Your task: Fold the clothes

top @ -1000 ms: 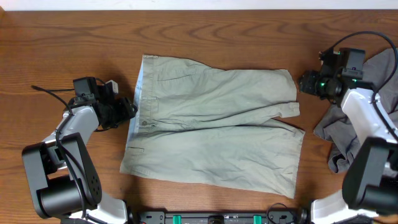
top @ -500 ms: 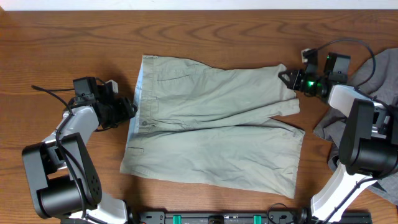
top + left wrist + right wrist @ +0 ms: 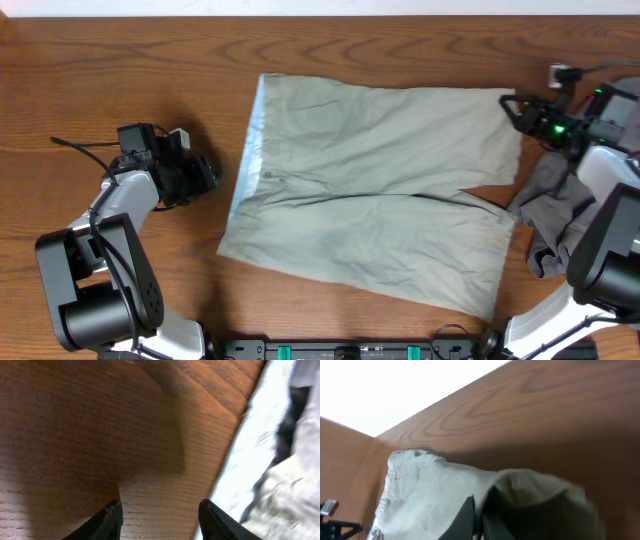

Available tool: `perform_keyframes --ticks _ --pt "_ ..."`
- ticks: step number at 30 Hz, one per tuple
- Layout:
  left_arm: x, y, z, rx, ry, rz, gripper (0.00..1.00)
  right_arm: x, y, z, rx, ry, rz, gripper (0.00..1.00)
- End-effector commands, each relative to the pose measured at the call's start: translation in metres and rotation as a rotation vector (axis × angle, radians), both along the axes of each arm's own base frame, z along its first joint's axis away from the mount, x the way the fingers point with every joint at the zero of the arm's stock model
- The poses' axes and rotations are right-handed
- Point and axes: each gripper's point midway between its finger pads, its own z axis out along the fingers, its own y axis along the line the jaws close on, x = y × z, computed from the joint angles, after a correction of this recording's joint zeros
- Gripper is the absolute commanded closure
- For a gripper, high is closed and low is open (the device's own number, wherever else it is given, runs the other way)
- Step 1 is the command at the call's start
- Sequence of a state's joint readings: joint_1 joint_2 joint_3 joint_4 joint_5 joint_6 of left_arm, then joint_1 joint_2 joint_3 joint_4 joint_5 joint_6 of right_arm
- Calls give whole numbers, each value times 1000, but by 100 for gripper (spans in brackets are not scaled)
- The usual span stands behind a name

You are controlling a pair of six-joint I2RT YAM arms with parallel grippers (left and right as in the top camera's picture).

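Light khaki shorts (image 3: 370, 190) lie flat on the wooden table, waistband to the left, leg hems to the right. My right gripper (image 3: 513, 107) is shut on the hem of the far leg at its top right corner; in the right wrist view the fingers (image 3: 479, 515) pinch the cloth edge of the shorts (image 3: 430, 490). My left gripper (image 3: 210, 175) is open and empty on the table just left of the waistband. In the left wrist view its fingertips (image 3: 160, 515) frame bare wood, with the shorts' pale lining (image 3: 260, 450) to the right.
A grey garment (image 3: 560, 215) lies crumpled at the right edge, under my right arm, next to the shorts' hems. Bare wooden table (image 3: 120, 80) lies to the left and far side. The table's far edge runs along the top.
My right gripper closed on the far leg hem and pulled the shorts right and away. The whole garment slid right, away from my left gripper, which stayed in place.
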State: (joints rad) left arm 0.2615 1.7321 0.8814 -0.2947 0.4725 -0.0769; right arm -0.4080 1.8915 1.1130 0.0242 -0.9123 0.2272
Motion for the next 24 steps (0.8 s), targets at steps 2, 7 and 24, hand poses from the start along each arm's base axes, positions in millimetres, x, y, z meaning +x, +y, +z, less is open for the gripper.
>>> perform_keyframes --ticks 2,7,24 --pt "-2 -2 -2 -6 3 -18 49 -8 -8 -6 30 79 -46 90" --pt "-2 -2 -2 -5 1 -19 49 -36 -34 -57 -77 369 -233 99" --pt "27 -43 45 -231 -213 -192 49 -28 -26 -47 -140 245 -118 37"
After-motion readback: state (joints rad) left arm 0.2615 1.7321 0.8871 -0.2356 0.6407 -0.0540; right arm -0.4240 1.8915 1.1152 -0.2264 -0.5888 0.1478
